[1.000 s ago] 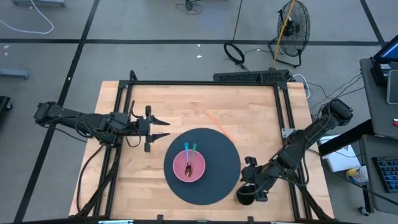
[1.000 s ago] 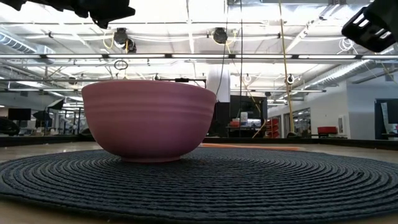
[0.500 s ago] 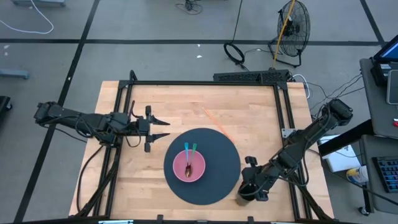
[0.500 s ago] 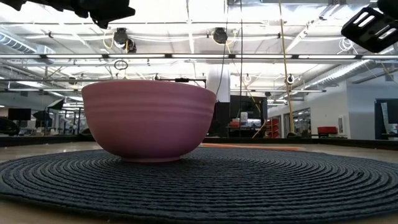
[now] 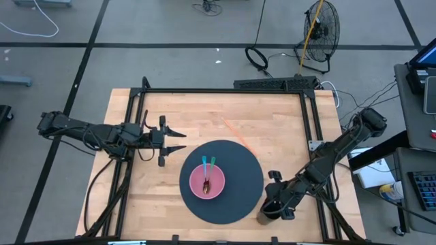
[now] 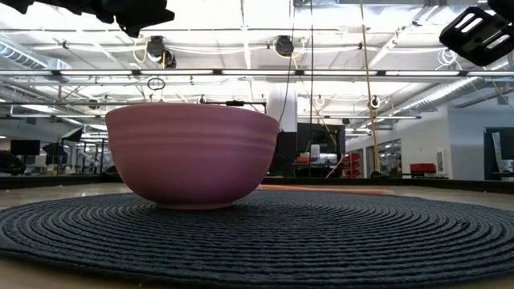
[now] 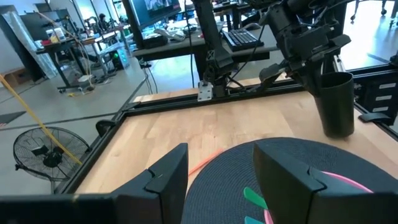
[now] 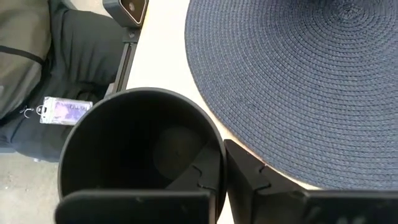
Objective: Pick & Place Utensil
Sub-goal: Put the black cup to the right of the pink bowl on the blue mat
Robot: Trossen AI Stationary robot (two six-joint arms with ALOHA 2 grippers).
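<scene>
A pink bowl (image 5: 206,182) stands on a round dark woven mat (image 5: 238,170) with two utensils (image 5: 206,167) in it, their teal handles leaning on its far rim. A black cup (image 8: 124,149) stands upright on the wood off the mat's near right edge. My right gripper (image 8: 224,177) is shut on the cup. My left gripper (image 5: 178,141) hovers open left of the mat, with nothing between its fingers. My right gripper holds the black cup by its rim (image 8: 219,149) on the side toward the mat. One finger (image 8: 202,177) is inside the cup and the other (image 8: 252,177) outside, coming down from above. The cup stands upright on the table.
A thin orange stick (image 5: 236,134) lies on the wood beyond the mat. A black frame rail (image 5: 225,90) borders the table. A person with a badge (image 8: 62,111) sits just past the near edge by the cup. Bare wood lies left of the mat.
My right gripper has stayed in place at the black cup and has shut on its rim. The cup stands where it was.
</scene>
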